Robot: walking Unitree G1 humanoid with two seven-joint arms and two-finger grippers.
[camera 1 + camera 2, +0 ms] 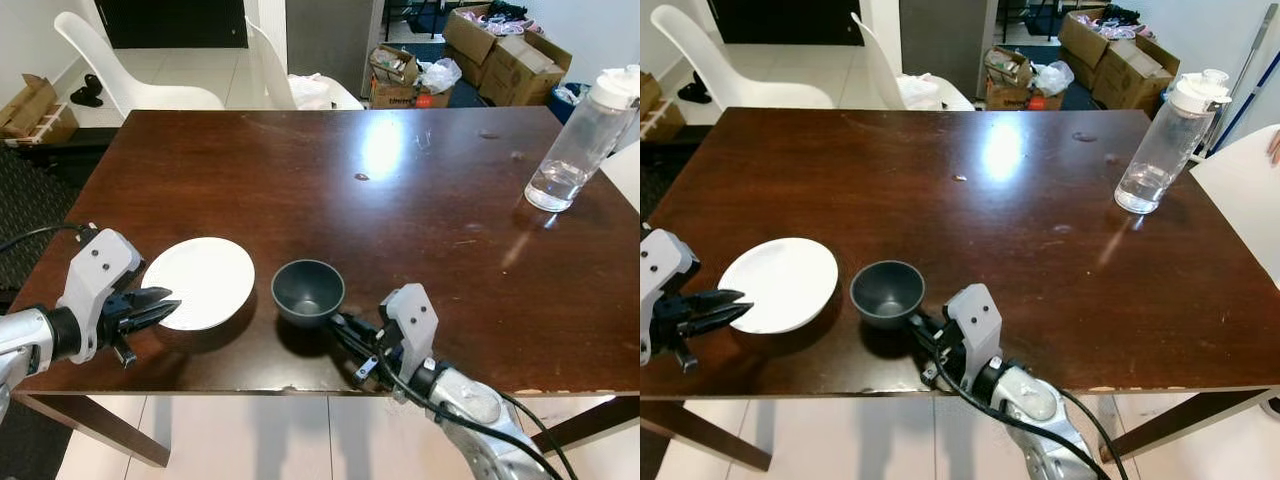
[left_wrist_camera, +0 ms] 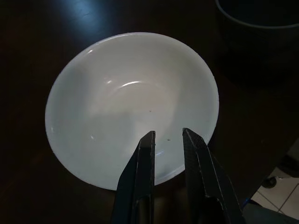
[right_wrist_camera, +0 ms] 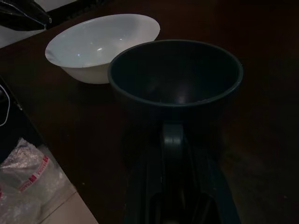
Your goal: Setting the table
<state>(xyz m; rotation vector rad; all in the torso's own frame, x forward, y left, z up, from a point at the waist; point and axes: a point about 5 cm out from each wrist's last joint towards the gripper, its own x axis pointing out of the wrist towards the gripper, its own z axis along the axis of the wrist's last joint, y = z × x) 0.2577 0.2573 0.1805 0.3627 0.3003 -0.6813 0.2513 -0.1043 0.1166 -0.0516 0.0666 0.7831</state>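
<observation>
A bowl and a cup sit near the table's (image 1: 420, 190) near edge: a white bowl (image 1: 200, 281) left, a dark cup (image 1: 308, 290) just right of it. Left gripper (image 1: 158, 309) hovers at the white bowl's rim, fingers narrowly parted. Right gripper (image 1: 350, 331) holds the dark cup's handle. Placement seems under way; next calls for releasing cleanly without nudging bowl or cup
</observation>
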